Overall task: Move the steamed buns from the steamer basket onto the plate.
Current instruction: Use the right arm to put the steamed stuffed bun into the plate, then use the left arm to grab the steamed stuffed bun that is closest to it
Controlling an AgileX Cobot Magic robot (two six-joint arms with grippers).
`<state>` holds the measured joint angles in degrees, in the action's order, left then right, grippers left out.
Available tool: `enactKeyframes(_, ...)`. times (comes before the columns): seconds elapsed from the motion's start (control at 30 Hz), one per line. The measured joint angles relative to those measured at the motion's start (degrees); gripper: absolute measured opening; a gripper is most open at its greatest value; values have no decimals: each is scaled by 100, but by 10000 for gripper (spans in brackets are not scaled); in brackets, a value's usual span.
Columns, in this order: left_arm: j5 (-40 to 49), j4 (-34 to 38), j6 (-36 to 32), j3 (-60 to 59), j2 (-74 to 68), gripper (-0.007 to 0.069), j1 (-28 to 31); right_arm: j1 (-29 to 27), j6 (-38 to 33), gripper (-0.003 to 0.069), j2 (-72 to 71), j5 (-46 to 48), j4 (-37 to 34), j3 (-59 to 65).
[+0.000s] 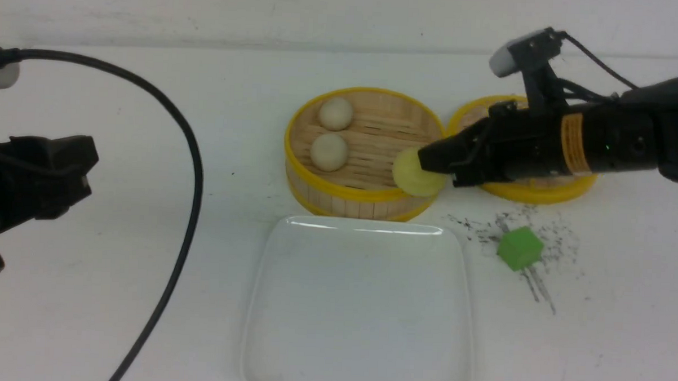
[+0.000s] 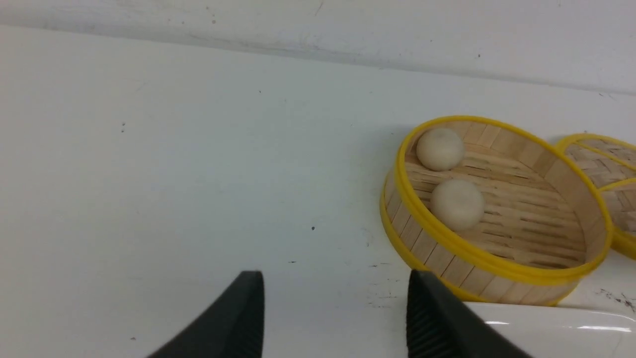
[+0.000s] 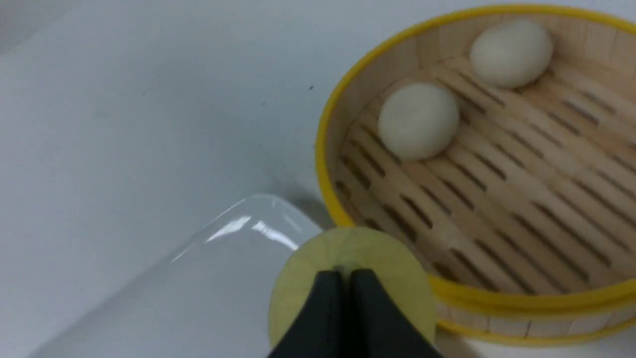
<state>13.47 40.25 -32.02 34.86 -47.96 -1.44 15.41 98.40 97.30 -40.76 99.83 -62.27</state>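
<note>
- Over the near-right rim of the steamer basket [image 1: 339, 190], the right gripper [image 1: 430, 160] carries the yellow bun [image 1: 411, 177] at its tips, lifted off the slatted floor.
- Seen from the right wrist, its jaws are pressed almost together and bite into the bun's soft face. I judge that to be a shallow pinch, not a grip around the bun.
- On the basket's left side sit the far off-white bun [image 1: 335, 113] and the near off-white bun [image 1: 329, 151], close together but not touching.
- On the robot's side of the basket lies the plate [image 1: 357, 315], its far edge just beside the basket wall, with no bun on it yet.
- From the jaws, the plate lies toward the robot, lower, and a little to the left. The coming move should be a short pull back and then down. The bun is round, so it has no long axis to line up.
- Well to the left of the basket, the left gripper [image 2: 335, 318] has its fingers spread with nothing between them, so the right arm is far nearer.
- Right of the plate sits the green cube [image 1: 519, 248], off that path.
- Such a thin pinch may let the bun slip during the carry.
</note>
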Motion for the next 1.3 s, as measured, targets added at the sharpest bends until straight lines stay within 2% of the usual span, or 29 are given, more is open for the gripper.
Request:
enactKeyframes(0.23,6,109,0,0,0,392,0,195,63,15,-9,-13,0,853)
enactKeyframes(0.33,6,115,0,0,0,392,0,379,-41,15,-2,301,0,1181)
enactKeyframes(0.67,131,115,0,0,0,391,0,446,-82,18,9,510,0,1409)
enactKeyframes(0.8,136,115,0,0,0,391,0,446,-82,46,9,510,0,1510)
enactKeyframes(0.9,153,115,0,0,0,391,0,446,-82,144,9,518,0,1522)
enactKeyframes(0.97,179,115,0,0,0,391,0,446,-82,234,9,559,0,1522)
enactKeyframes(1.03,230,115,0,0,0,391,0,446,6,390,15,663,0,1522)
enactKeyframes(1.13,299,115,0,0,0,391,0,446,120,554,15,731,0,1522)
enactKeyframes(1.23,445,205,0,0,0,391,0,446,130,654,15,730,0,1522)
enactKeyframes(1.3,500,296,-9,5,-6,391,0,446,137,671,15,761,0,1522)
